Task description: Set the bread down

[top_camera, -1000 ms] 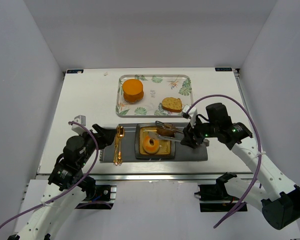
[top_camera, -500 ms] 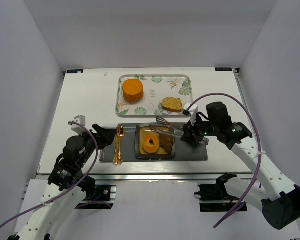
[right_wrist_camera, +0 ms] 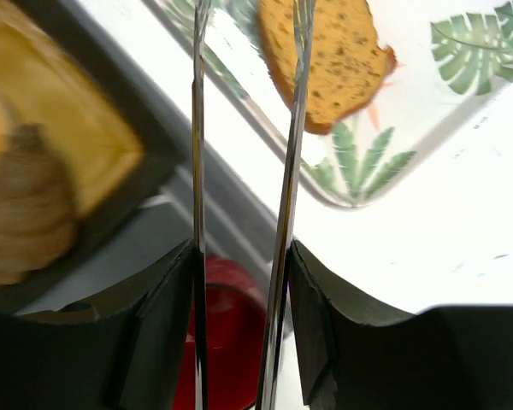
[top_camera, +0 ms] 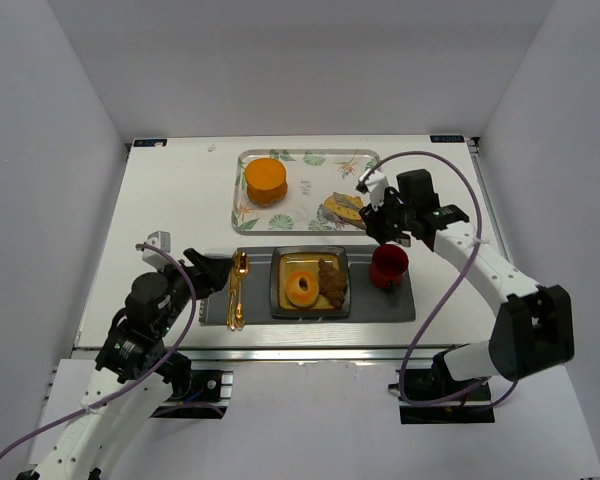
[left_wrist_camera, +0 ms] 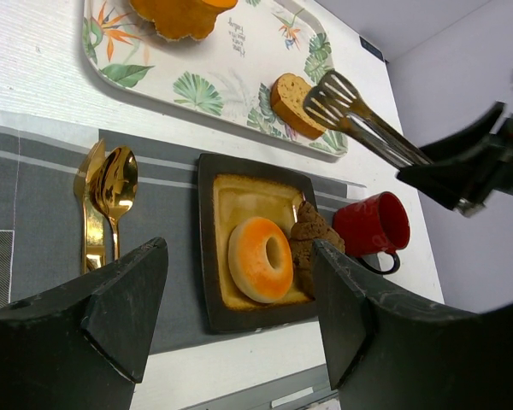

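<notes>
The right fingers (right_wrist_camera: 154, 342) held metal tongs (right_wrist_camera: 284, 171), tips over the bread (right_wrist_camera: 329, 60) on the floral tray (right_wrist_camera: 470, 34). The left fingers (left_wrist_camera: 120, 316) stood wide, empty.

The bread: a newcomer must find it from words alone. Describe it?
Find the floral tray at the table's far side. The bread lies in its near right corner, under the tongs. It is a flat, speckled tan slice with brown crust, unlike the thick orange cake at the left.
</notes>
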Robot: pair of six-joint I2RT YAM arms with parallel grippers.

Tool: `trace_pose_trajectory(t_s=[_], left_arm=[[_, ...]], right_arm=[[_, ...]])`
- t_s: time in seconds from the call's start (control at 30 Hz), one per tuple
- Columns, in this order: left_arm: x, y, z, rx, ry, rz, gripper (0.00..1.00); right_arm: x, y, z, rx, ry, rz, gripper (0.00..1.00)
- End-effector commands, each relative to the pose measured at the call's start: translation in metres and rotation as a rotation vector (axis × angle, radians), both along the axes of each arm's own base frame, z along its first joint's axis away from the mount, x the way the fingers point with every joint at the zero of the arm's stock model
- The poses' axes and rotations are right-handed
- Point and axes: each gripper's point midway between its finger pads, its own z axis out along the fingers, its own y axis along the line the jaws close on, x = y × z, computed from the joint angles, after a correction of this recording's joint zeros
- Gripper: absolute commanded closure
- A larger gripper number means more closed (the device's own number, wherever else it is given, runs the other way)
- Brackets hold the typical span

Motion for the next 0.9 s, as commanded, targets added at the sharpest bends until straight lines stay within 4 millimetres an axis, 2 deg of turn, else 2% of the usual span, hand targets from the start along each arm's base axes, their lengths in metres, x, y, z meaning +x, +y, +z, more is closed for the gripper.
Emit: trace_pose_trajectory(t_s=[0.0, 0.23, 0.43, 0.63, 0.67, 0.77, 0.87], left_arm=[[-0.001, 0.004, 0.001, -0.002, -0.005, 0.016, 0.23], [-0.001, 0.003, -0.001, -0.005, -0.006, 0.015, 0.23], [0.003, 0.000, -0.001, 0.000, -0.002, 0.005, 0.23], [0.003, 0.000, -0.002, -0.001, -0.004, 0.004, 0.23], [0.003, -0.001, -0.001, -0.003, -0.006, 0.002, 0.23], [0.003, -0.001, -0.001, -0.003, -0.006, 0.002, 0.23], [0.003, -0.001, 0.000, -0.004, -0.009, 0.002, 0.23]], right_arm=[[0.041, -0.005, 0.020, -0.095, -0.176, 0.031, 0.49], [0.063, -0.009, -0.005, -0.184, -0.159, 0.043, 0.49], [0.074, -0.012, -0.012, -0.235, -0.161, 0.041, 0.52], [0.070, -0.016, -0.025, -0.288, -0.121, 0.081, 0.66], [0.070, -0.016, -0.023, -0.288, -0.118, 0.085, 0.73], [0.067, -0.011, -0.015, -0.261, -0.106, 0.094, 0.82], [0.064, -0.005, 0.003, -0.207, -0.107, 0.087, 0.86]])
